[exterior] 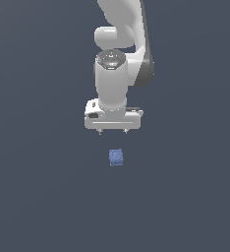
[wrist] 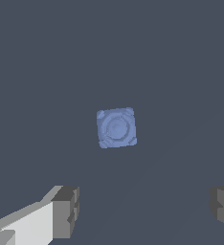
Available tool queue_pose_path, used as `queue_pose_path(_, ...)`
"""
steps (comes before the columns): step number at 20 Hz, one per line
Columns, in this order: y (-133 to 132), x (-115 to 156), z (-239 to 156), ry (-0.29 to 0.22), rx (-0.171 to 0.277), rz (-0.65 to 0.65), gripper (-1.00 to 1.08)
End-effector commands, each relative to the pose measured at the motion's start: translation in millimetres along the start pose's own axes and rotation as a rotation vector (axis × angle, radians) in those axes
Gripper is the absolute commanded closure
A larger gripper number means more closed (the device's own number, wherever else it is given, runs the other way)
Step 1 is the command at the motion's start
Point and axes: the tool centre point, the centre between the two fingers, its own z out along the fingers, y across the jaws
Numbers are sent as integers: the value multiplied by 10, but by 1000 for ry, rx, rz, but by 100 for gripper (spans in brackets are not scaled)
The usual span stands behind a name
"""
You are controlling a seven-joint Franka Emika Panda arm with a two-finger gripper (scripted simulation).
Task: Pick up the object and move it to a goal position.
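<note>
The object [exterior: 116, 157] is a small blue blocky lump with a faint circular mark on its top face. It lies alone on the dark grey floor. In the wrist view the object [wrist: 116, 127] shows square, with bumpy corners. My white gripper [exterior: 113, 131] hangs above the floor, its two short fingertips spread wide. It is open and holds nothing. In the exterior view the object sits a little below the fingertips, apart from them. Both grey finger pads [wrist: 68, 210] show in the wrist view with the object beyond the gap between them.
The white arm [exterior: 118, 59] rises behind the gripper toward the exterior view's top. A flat dark grey floor [exterior: 38, 197] surrounds the object on all sides.
</note>
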Motion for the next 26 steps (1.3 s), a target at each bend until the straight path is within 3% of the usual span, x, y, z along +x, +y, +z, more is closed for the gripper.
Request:
queue_pose_path(1, 0, 0, 0, 0, 0, 0, -92)
queue_pose_path(16, 14, -44, 50, -25, 3, -13, -92)
queue_pose_path(26, -43, 168, 444, -20, -3, -51, -92)
